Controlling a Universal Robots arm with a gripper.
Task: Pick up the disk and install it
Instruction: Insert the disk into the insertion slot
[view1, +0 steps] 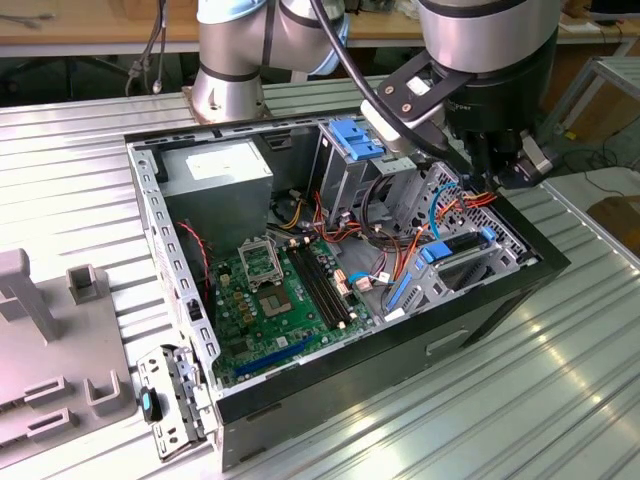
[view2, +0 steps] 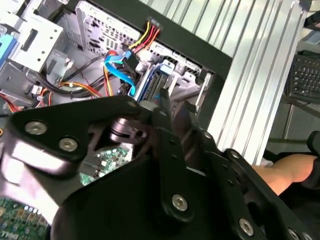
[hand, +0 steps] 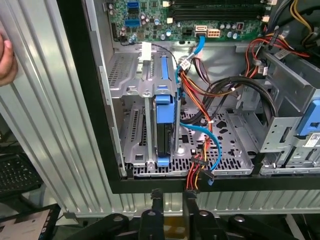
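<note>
The disk (hand: 164, 131), dark with bright blue rails, sits edge-up inside the grey metal cage (hand: 131, 125) at the case's front corner. In the exterior view the disk (view1: 456, 250) lies in that cage on the exterior view's right. My gripper (view1: 497, 168) hangs just above the case rim, up and outward from the disk. In both wrist views the gripper (hand: 172, 196) (view2: 174, 103) has a narrow gap between its black fingers (hand: 156, 200), with nothing between them. It does not touch the disk.
The open computer case (view1: 520, 285) holds a green motherboard (view1: 270, 295), a power supply (view1: 215, 175), bundles of orange and blue cables (hand: 200, 135) and a blue bracket (view1: 355, 137) on a second cage. A person's hand (hand: 5, 57) rests on the ribbed metal table (view1: 560, 400). Grey fixtures (view1: 40, 340) stand at the exterior view's left.
</note>
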